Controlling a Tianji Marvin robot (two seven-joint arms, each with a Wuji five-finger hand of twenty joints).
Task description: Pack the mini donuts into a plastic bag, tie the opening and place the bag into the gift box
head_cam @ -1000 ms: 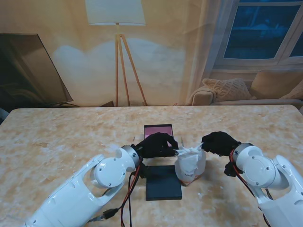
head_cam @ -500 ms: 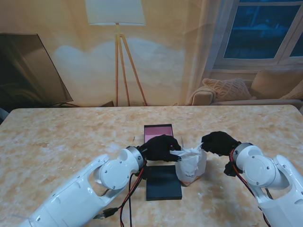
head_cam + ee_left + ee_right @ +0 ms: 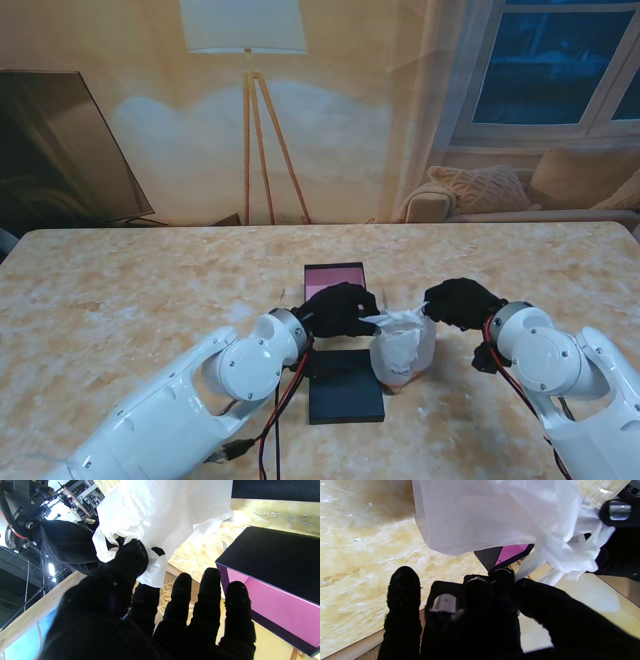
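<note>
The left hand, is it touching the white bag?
Touching. The left wrist view shows the left hand partly open, with its thumb against the white bag.

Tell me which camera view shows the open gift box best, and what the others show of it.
The left wrist view: the gift box fills one side, its pink inside and dark wall plain. The stand view shows it small, farther from me than the left hand, partly hidden. The right wrist view gives only a pink sliver past the plastic bag.

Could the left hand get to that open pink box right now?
Probably not yet: the left hand is touching the plastic bag, as is the right hand. The pink box lies just beyond it, partly hidden behind the left hand.
</note>
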